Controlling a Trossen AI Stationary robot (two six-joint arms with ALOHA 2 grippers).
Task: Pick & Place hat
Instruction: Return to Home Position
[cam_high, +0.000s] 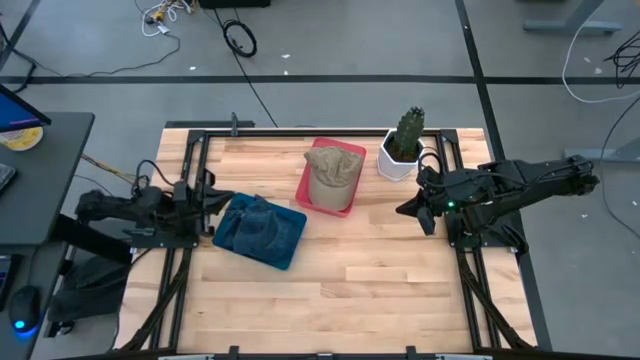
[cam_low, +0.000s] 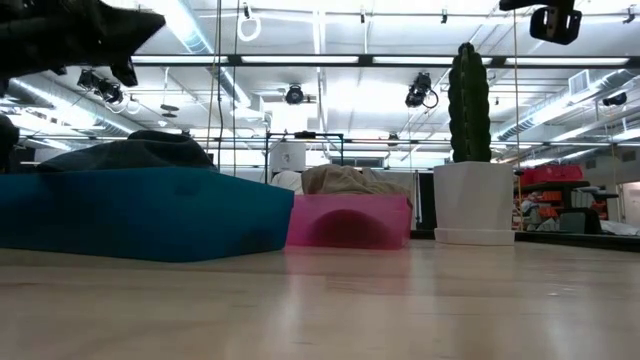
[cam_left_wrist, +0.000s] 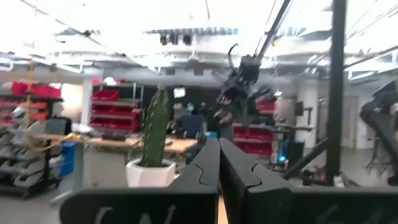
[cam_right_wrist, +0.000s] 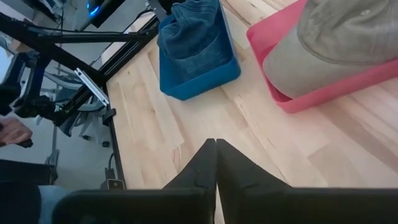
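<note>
Sitting in pink bin (cam_high: 302, 190) — brown cap (cam_high: 333, 170), clear of right fingers (cam_right_wrist: 199, 169).

Potted cactus (cam_high: 404, 146) on wooden table (cam_high: 380, 280)

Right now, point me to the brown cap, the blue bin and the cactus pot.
brown cap (cam_high: 333, 168), high view, on its crown.
blue bin (cam_low: 140, 215), low view, on the wall facing the camera.
cactus pot (cam_low: 473, 200), low view, on its white side wall.
</note>
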